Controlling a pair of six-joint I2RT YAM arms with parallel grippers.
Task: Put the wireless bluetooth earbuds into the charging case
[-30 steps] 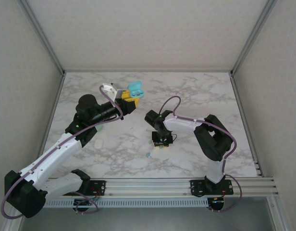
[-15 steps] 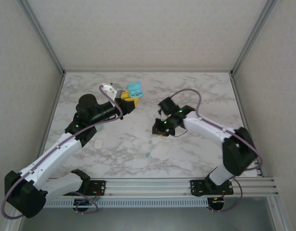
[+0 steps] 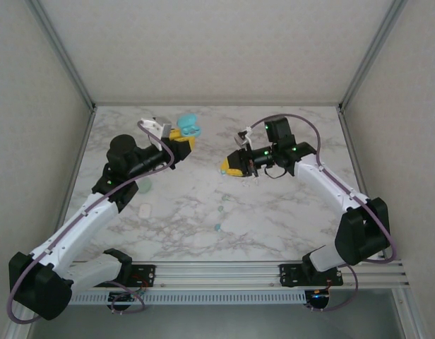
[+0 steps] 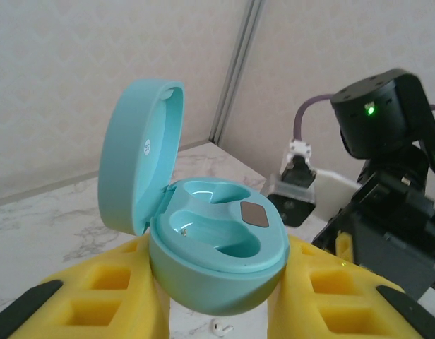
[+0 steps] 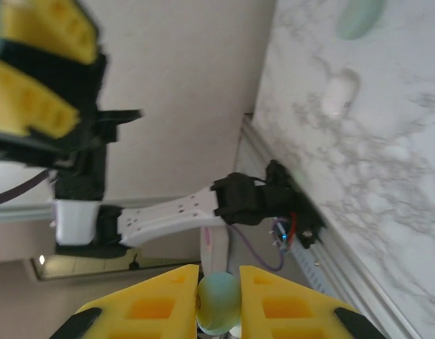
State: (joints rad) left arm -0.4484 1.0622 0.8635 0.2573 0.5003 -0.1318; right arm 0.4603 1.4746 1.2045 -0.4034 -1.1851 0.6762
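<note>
Left gripper (image 3: 180, 137): clamped on the base of the teal charging case (image 4: 217, 258). The case is held up off the marble table (image 3: 295, 226) towards its far left, with the lid swung up and open.
Case wells: both moulded cavities are seen vacant in the left wrist view, so no bud has yet been seated.
Right gripper (image 3: 231, 168): pinched shut on a pale mint earbud (image 5: 218, 302), which is gripped between the yellow fingertips and carried clear of the tabletop.
Spacing: in the top view the right gripper is placed to the right of the case and somewhat nearer the arm bases, with open table between the two. No contact is made.
Loose teal earbud (image 3: 217, 227): left lying near the table's middle. A smaller teal speck (image 3: 221, 210) just beyond it is judged to be another bud.
Small white piece (image 4: 220, 327): glimpsed on the tabletop under the held case. It may be a bud, but this cannot be told.
Other cases: a white case (image 3: 145, 211) and a pale mint case (image 3: 144, 187) are left lying on the left of the table, near the left arm.
Done: the case is presented open and one bud is picked.
Left to do: the held bud is to be brought over a well, aligned and released. The task is judged to be at an early stage.
</note>
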